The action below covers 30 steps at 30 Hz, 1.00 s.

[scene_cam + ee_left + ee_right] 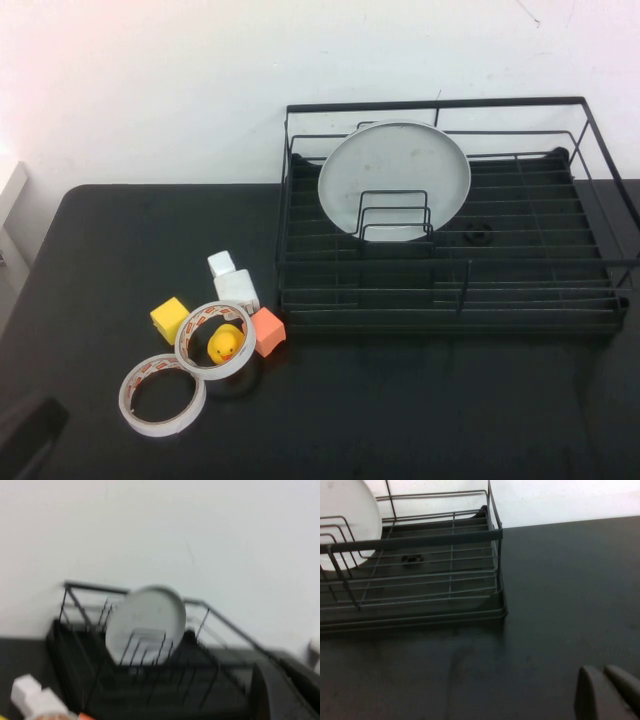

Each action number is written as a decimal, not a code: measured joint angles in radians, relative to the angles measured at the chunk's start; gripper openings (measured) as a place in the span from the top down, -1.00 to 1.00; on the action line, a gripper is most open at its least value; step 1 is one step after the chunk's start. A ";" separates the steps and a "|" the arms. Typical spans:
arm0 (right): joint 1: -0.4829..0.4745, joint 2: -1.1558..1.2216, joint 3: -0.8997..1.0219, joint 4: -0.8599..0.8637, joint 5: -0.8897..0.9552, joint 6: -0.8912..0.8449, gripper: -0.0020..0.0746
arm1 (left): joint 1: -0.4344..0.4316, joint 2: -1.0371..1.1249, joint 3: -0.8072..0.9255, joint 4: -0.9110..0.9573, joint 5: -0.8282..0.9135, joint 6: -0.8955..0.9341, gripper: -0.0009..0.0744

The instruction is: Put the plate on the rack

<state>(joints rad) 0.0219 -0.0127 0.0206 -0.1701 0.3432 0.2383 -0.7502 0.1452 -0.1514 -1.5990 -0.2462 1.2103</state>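
Observation:
The white plate (394, 178) stands upright in the loop dividers at the back left of the black wire rack (450, 300), leaning toward the wall. No gripper touches it. In the left wrist view the plate (146, 622) shows inside the rack (80, 665). My left gripper (27, 437) is held high at the table's front left corner, shut and empty, far from the rack; its dark fingers (261, 690) show in its wrist view. My right gripper (603, 673) is shut and empty over bare table off the rack's (470, 612) right front corner, out of the high view.
Left of the rack lie two white tape rings (162, 394) (214, 340), one around a yellow rubber duck (226, 344). Beside them are a yellow cube (170, 319), an orange cube (267, 331) and a small white bottle (231, 281). A white wall stands behind the black table (420, 410).

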 joint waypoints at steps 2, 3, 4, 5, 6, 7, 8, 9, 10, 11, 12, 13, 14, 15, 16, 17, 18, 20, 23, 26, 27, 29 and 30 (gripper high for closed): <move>0.000 0.000 0.000 0.000 0.000 0.000 0.92 | 0.016 0.000 0.004 0.183 -0.016 -0.191 0.98; 0.000 0.000 0.000 0.000 0.000 0.000 0.92 | 0.034 0.000 0.010 0.292 -0.023 -0.300 0.98; 0.000 0.000 0.000 0.002 0.000 0.000 0.92 | 0.057 -0.001 0.022 0.398 -0.023 -0.401 0.98; 0.000 0.000 0.000 0.002 0.000 0.000 0.92 | 0.082 -0.002 0.034 0.500 -0.021 -0.475 0.98; 0.000 0.000 0.000 0.002 0.000 0.000 0.92 | 0.122 -0.002 0.050 0.594 -0.007 -0.558 0.98; 0.000 0.000 0.000 0.002 0.000 0.000 0.92 | 0.168 -0.002 0.067 0.678 0.016 -0.637 0.98; 0.000 0.000 0.000 0.002 0.000 0.000 0.92 | 0.221 -0.002 0.080 0.740 0.043 -0.718 0.98; 0.000 0.000 0.000 0.002 0.000 0.000 0.92 | 0.280 -0.002 0.096 0.815 0.086 -0.805 0.98; 0.000 0.000 0.000 0.002 0.000 0.000 0.92 | 0.342 -0.008 0.110 0.894 0.142 -0.901 0.98; 0.000 0.000 0.000 0.002 0.000 0.000 0.92 | 0.393 -0.015 0.119 0.963 0.211 -0.982 0.98; 0.000 0.000 0.000 0.002 0.000 0.000 0.92 | 0.454 -0.028 0.124 1.054 0.286 -1.086 0.98; 0.000 0.000 0.000 0.002 0.001 0.000 0.92 | 0.511 -0.044 0.129 1.142 0.358 -1.188 0.98; 0.000 0.000 0.000 0.002 0.001 0.000 0.92 | 0.553 -0.058 0.131 1.221 0.416 -1.262 0.98; 0.000 0.000 0.000 0.002 0.001 0.000 0.92 | 0.599 -0.077 0.131 1.284 0.476 -1.337 0.98; 0.000 0.000 0.000 0.002 0.001 0.000 0.92 | 0.637 -0.096 0.133 1.335 0.522 -1.385 0.98; 0.000 0.000 -0.002 0.002 0.001 0.000 0.92 | 0.667 -0.112 0.136 1.368 0.547 -1.410 0.98; 0.000 0.000 -0.002 0.002 0.001 0.000 0.92 | 0.688 -0.131 0.143 1.403 0.561 -1.420 0.98; 0.000 0.000 -0.002 0.002 0.001 0.000 0.92 | 0.703 -0.150 0.161 1.448 0.554 -1.419 0.98; 0.000 0.000 -0.002 0.002 0.002 0.000 0.92 | 0.707 -0.153 0.171 1.476 0.513 -1.419 0.98; 0.000 0.000 -0.002 0.002 0.002 0.000 0.92 | 0.707 -0.155 0.171 1.477 0.518 -1.422 0.98; 0.000 0.000 -0.002 0.002 0.002 0.000 0.92 | 0.707 -0.155 0.171 1.477 0.523 -1.423 0.98; 0.000 0.000 -0.002 0.002 0.002 0.000 0.92 | 0.707 -0.157 0.171 1.477 0.532 -1.426 0.98; 0.000 0.000 -0.002 0.002 0.002 0.000 0.92 | 0.707 -0.157 0.171 1.477 0.544 -1.424 0.98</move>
<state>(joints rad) 0.0219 -0.0127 0.0189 -0.1683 0.3455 0.2383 -0.0427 -0.0117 0.0194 -0.1218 0.2979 -0.2135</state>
